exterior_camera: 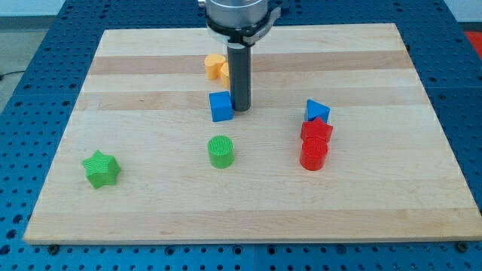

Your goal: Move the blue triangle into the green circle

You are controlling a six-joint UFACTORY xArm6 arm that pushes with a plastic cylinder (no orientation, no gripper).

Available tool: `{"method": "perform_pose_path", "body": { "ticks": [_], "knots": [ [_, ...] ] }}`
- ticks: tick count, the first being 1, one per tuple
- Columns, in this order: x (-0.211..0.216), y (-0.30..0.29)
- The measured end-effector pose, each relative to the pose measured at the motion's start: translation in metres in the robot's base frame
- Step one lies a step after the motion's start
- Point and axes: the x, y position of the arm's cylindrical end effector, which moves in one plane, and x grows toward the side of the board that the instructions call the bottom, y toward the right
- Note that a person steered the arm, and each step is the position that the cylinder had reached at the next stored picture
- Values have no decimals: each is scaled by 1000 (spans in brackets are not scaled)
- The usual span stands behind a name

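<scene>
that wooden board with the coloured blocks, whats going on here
A robot arm with a dark rod is pushing blocks around a wooden board. My tip sits right beside the blue cube, on its right side in the view. The blue triangle lies further right, just above the red star and red cylinder. The green circle stands apart, below the blue cube. The triangle has not reached it.
</scene>
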Motion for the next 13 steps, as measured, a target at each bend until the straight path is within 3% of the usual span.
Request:
{"method": "perform_pose_path", "body": {
  "ticks": [3, 5, 6, 8, 10, 13],
  "knots": [
    [-10, 163],
    [-21, 222],
    [8, 230],
    [31, 189],
    [25, 134],
    [28, 102]
  ]
}}
